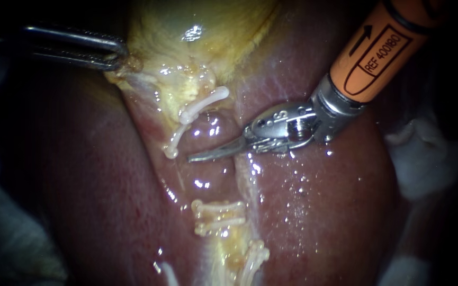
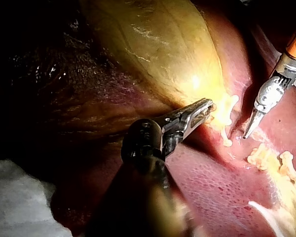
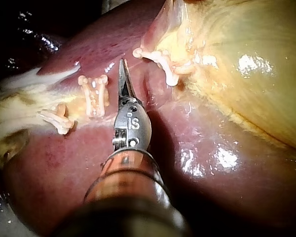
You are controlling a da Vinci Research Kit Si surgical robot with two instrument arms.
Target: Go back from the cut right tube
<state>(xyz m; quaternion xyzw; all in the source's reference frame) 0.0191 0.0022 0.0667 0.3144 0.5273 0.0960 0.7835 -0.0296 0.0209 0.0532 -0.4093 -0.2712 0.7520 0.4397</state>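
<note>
The right instrument [image 1: 203,154] is coming in from the upper right on an orange shaft; its end effector, two thin blades, is lying together and holding nothing, pointing across the wet liver [image 1: 319,212]; the blade tip is sitting in the gap between two groups of white clips, and whether it is touching the surface I cannot tell. The cut tube [image 1: 229,241] is lying parted in two; its lower end is running down the middle of the liver as a pale yellow strand, crossed by a lower pair of clips [image 1: 218,212] set close together, with one more clip further down; its other end is staying up at the yellow fat under the gallbladder [image 1: 202,26], where the upper clips [image 1: 205,103] are crossing it just beside the blades; bare glistening liver is showing between the two ends. Which tube is the right one I cannot tell. The left instrument [image 1: 118,57] is reaching in from the upper left, well apart from the blades; its end effector is clamped on the edge of the gallbladder, yellow tissue showing between its two halves in the left wrist view.
</note>
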